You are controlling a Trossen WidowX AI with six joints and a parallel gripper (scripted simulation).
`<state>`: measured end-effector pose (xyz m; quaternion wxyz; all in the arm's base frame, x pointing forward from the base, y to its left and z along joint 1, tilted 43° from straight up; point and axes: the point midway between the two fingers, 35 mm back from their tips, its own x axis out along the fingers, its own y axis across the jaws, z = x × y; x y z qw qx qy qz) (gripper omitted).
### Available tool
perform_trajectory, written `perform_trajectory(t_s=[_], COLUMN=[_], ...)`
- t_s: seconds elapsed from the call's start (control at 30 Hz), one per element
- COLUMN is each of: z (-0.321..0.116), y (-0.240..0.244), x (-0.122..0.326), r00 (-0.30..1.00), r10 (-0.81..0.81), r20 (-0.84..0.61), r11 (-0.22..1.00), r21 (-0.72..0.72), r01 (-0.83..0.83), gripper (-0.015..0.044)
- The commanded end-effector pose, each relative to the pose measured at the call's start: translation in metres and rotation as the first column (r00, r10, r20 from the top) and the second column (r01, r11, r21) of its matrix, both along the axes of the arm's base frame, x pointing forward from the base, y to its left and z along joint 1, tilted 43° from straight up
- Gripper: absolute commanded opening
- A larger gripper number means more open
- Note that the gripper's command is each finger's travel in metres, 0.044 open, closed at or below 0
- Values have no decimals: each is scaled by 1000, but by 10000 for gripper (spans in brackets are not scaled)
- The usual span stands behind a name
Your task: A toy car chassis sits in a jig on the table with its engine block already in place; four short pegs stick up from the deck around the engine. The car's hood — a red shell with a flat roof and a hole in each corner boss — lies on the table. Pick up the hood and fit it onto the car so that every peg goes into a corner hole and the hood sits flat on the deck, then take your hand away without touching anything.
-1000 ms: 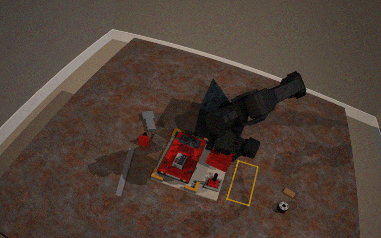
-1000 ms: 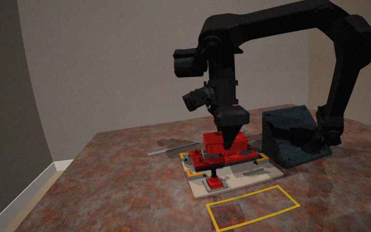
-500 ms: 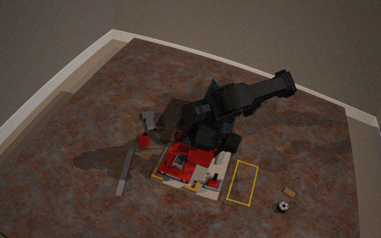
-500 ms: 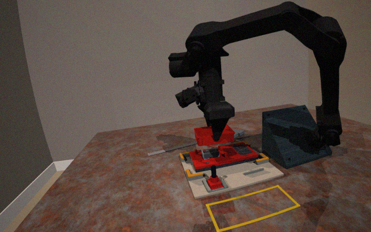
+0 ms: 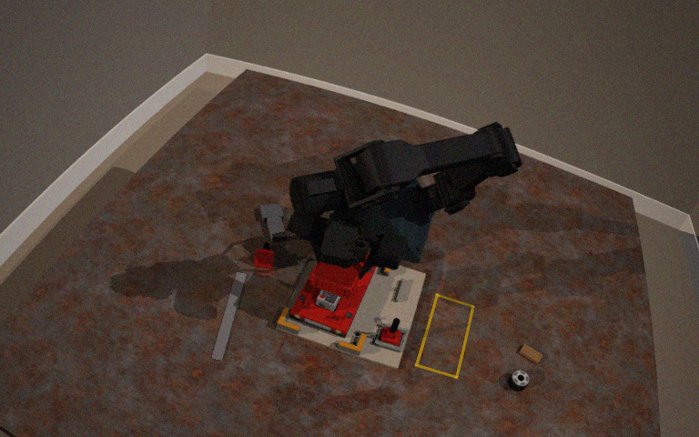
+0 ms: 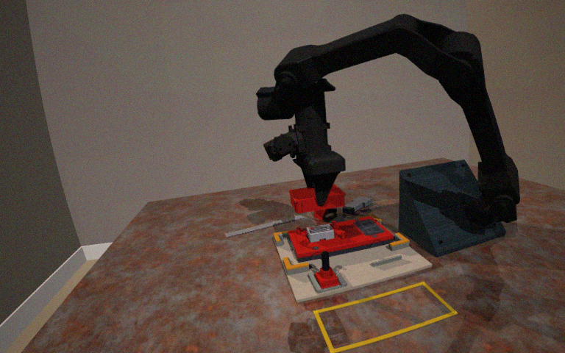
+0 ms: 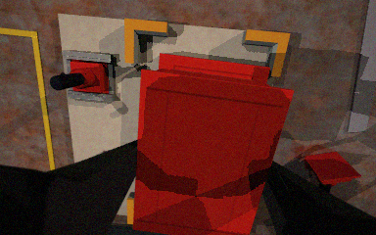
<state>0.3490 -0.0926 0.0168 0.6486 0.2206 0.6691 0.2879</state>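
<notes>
My gripper [image 6: 319,196] [image 7: 201,156] is shut on the red hood [image 6: 303,200] [image 7: 211,127], one finger on each side. The hood hangs roof up above the chassis, with a gap between them in the exterior view. In the top view the arm partly covers the hood. The red chassis [image 5: 335,320] [image 6: 354,242] [image 7: 215,70] sits between orange corner brackets on a pale jig board [image 5: 413,280] [image 6: 354,276] [image 7: 98,142]. The grey engine block [image 5: 328,299] [image 6: 320,234] is in its deck. Short pegs stand around it; the wrist view hides them behind the hood.
On the board's side stands a red piece with a black post [image 5: 394,325] [image 6: 325,261] [image 7: 69,80]. A yellow outline [image 5: 436,371] [image 6: 393,332] [image 7: 44,100] lies beside the board. A grey bar [image 5: 227,324], red-headed piece [image 5: 263,259], grey block [image 5: 274,220], wood block [image 5: 530,353] and wheel [image 5: 520,380] lie around.
</notes>
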Motion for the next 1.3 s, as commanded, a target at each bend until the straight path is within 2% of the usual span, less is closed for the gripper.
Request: perform_trajectory(t_s=[0.0,0.23,0.67,1.27], z=[-10,-13,-45,-45], y=[-6,0,29,30], x=[-1,-1,-8,-7], r00=[1000,1000,1000,1000], r10=[12,12,12,12], r20=[2,2,2,2], r11=[1000,1000,1000,1000], r21=[2,2,4,4], r01=[-12,-12,-12,-12], gripper=[0,0,0,0])
